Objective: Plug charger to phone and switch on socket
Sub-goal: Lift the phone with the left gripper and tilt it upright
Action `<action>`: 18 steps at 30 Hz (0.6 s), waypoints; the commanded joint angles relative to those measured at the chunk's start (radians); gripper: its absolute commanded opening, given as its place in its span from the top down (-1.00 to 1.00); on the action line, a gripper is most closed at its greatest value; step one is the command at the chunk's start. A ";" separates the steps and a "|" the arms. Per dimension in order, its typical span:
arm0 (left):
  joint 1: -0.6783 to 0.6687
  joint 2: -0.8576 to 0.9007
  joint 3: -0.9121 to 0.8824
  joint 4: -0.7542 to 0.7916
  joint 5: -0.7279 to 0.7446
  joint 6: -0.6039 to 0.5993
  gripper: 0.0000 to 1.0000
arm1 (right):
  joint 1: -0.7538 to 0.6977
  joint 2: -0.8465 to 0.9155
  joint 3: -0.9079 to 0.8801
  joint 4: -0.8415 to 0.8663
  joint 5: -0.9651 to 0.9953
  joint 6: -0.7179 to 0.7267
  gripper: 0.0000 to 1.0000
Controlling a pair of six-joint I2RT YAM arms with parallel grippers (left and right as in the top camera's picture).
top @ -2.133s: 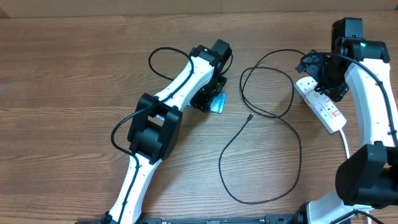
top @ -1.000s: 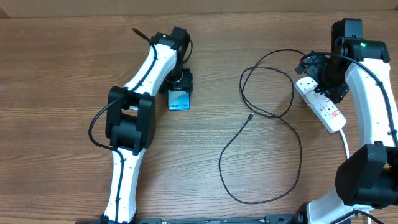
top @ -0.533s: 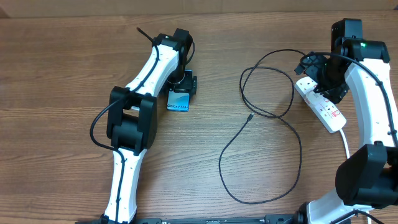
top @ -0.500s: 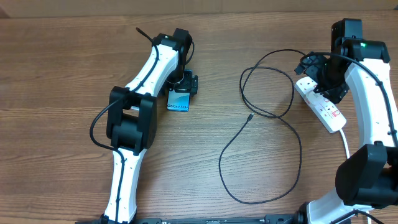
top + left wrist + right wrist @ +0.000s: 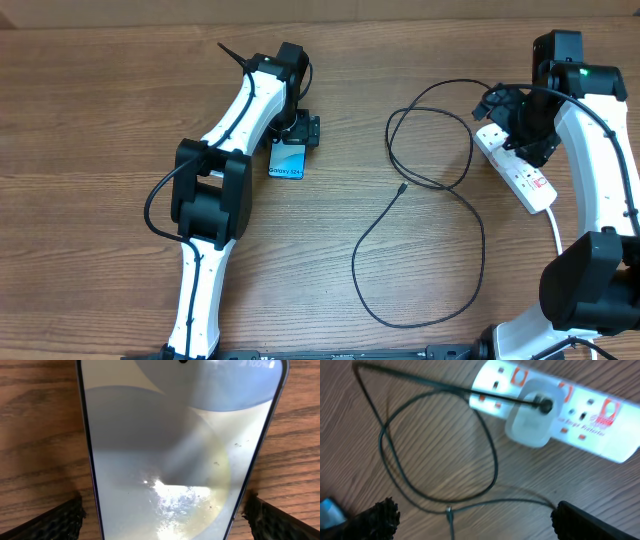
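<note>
Jaws of the left gripper (image 5: 165, 519) are seen spread wide, one pad (image 5: 52, 520) on each side of the phone (image 5: 287, 161). A strip of bare wood shows between each pad and the phone's edge; nothing is gripped.

Jaws of the right gripper (image 5: 482, 520) are likewise wide apart and hold nothing. Only tabletop and a stretch of cable lie between the pads.

Phone: flat on the table (image 5: 100, 120), screen up and lit, left of centre. Its far end is covered by the left gripper in the overhead view; the end with the lettering points toward the near edge.

Socket (image 5: 517, 167): at the right side of the table, lying at a slant, beneath the right wrist. A white adapter (image 5: 530, 417) is seated in one outlet. Red switches are visible; their position cannot be read.

Charger (image 5: 470, 230): the black cable runs from the adapter into a loop beside the socket, then a wider loop toward the near edge. The connector (image 5: 400, 187) lies free on the wood between phone and socket, well apart from the phone.
</note>
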 commanded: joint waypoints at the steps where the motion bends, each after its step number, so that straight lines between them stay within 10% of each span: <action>1: -0.026 0.032 -0.023 0.014 0.022 0.000 -1.00 | 0.002 -0.004 0.023 -0.002 -0.115 0.002 -1.00; 18: -0.041 0.034 -0.027 0.007 -0.071 -0.048 -0.77 | 0.002 -0.004 0.023 -0.025 -0.175 0.002 -1.00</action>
